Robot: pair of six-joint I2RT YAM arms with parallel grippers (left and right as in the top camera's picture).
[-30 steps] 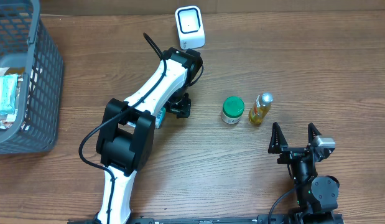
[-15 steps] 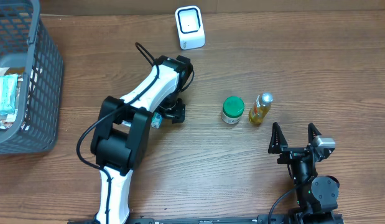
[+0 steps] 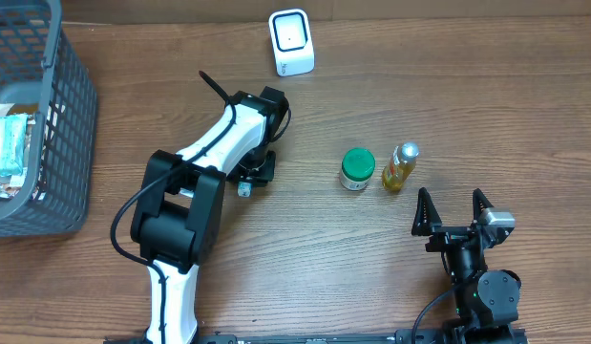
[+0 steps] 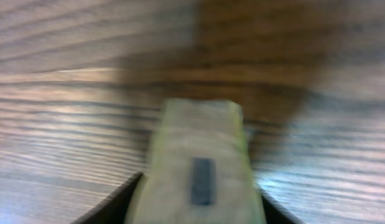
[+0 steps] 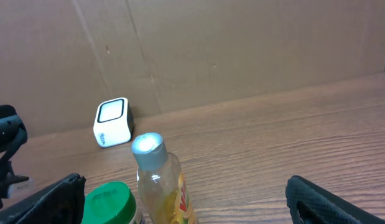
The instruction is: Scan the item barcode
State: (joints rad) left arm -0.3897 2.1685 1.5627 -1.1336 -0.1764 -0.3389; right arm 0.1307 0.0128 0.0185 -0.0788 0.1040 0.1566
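Pale box [image 4: 198, 162], clamped in left jaws, has moved away from scanner [image 3: 291, 42]; right jaws wide, empty.

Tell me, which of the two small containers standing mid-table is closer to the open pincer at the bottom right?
The yellow bottle with the silver cap; the green-lidded jar stands beside it, on the side away from that right pincer.

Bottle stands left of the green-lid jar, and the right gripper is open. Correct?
Not quite. The bottle stands right of the green-lid jar, as the overhead view shows. The right gripper is indeed open.
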